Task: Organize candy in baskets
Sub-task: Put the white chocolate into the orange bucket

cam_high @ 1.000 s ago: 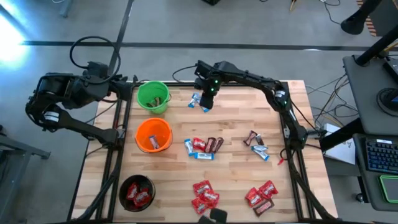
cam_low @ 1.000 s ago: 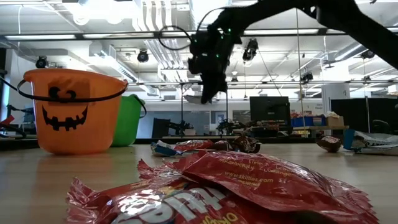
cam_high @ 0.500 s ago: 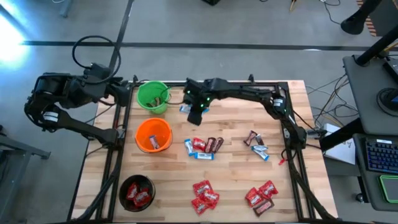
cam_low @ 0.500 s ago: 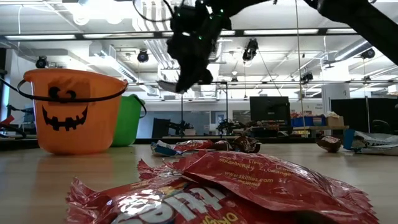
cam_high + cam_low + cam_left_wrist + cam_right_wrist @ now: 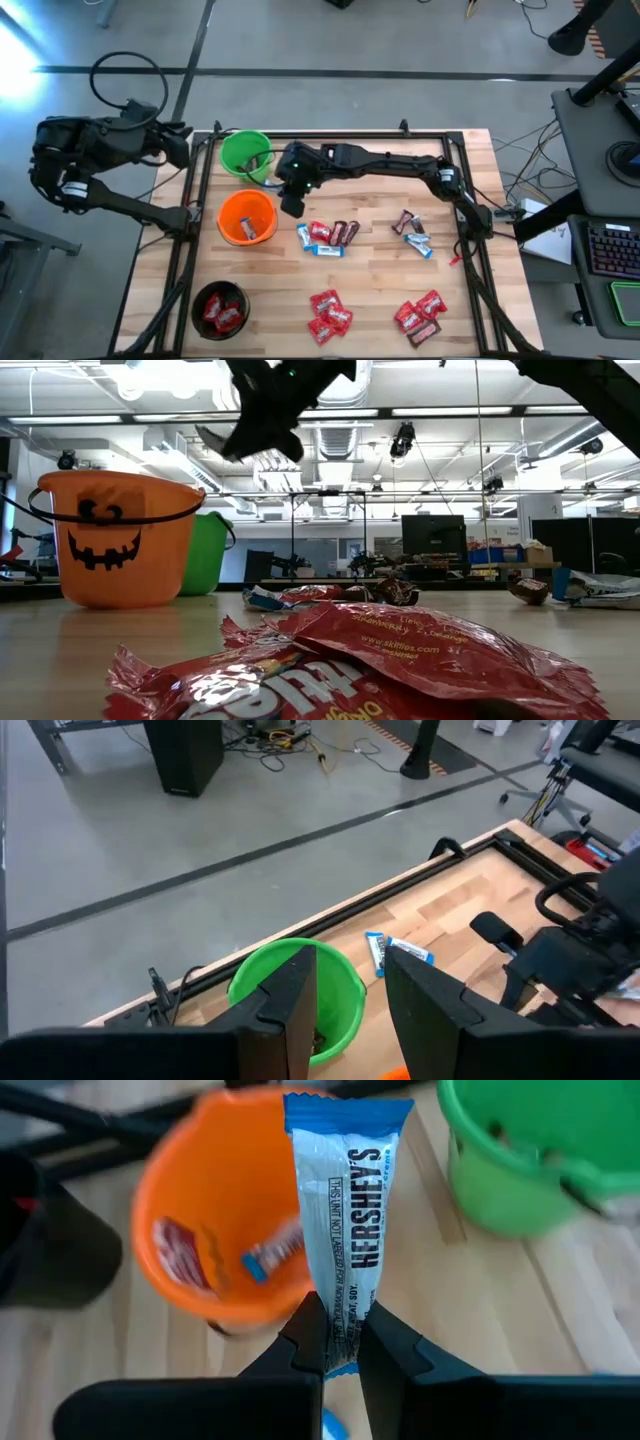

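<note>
High view had my right arm stretched across the wooden table (image 5: 470,260), with the right gripper (image 5: 291,205) hanging just beside the orange basket (image 5: 246,217), on the side facing the middle of the table. Left arm was parked way off the table's edge; its left gripper (image 5: 350,995) had a gap between the fingers and held nothing. Right was obviously the nearer arm for this one. The green basket (image 5: 245,155) sat just behind the orange one, the black basket (image 5: 219,308) near the front corner, and loose candy (image 5: 326,236) lay scattered mid-table. From the right wrist view, the fingers were clamped on one end of a blue-and-white Hershey's bar (image 5: 345,1230), its long axis pointing straight away from the claw toward the orange rim. I figured the orange opening lay just ahead of the bar, so a short push that way before letting go looked like the call, though I couldn't tell the height above the rim.
</note>
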`<action>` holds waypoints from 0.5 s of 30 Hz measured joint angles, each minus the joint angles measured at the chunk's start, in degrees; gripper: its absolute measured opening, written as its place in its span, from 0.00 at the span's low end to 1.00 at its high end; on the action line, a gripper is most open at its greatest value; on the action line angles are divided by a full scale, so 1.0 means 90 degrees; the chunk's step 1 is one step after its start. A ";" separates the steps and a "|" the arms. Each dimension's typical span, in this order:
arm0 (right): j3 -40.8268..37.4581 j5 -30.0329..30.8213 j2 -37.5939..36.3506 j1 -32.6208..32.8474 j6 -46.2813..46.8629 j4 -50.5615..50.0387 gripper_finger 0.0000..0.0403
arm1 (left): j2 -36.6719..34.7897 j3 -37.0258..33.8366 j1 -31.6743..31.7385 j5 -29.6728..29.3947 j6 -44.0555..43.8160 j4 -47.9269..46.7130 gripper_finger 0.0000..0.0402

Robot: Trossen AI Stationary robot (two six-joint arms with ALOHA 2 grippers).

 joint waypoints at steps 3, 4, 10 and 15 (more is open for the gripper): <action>0.0000 -0.0015 0.0000 0.0037 0.0085 0.0312 0.06 | -0.0005 0.0000 0.0002 0.0002 -0.0094 0.0000 0.25; 0.0000 -0.0035 0.0000 0.0039 0.0170 0.0386 0.06 | -0.0003 0.0000 0.0001 0.0004 -0.0180 0.0002 0.25; -0.0014 -0.0345 0.0000 0.0116 0.0245 0.0468 0.06 | 0.0015 0.0000 0.0000 0.0085 -0.0510 0.0002 0.25; -0.0015 -0.0358 0.0002 0.0312 0.0245 0.0599 0.06 | 0.0017 0.0000 0.0000 0.0181 -0.0725 0.0002 0.25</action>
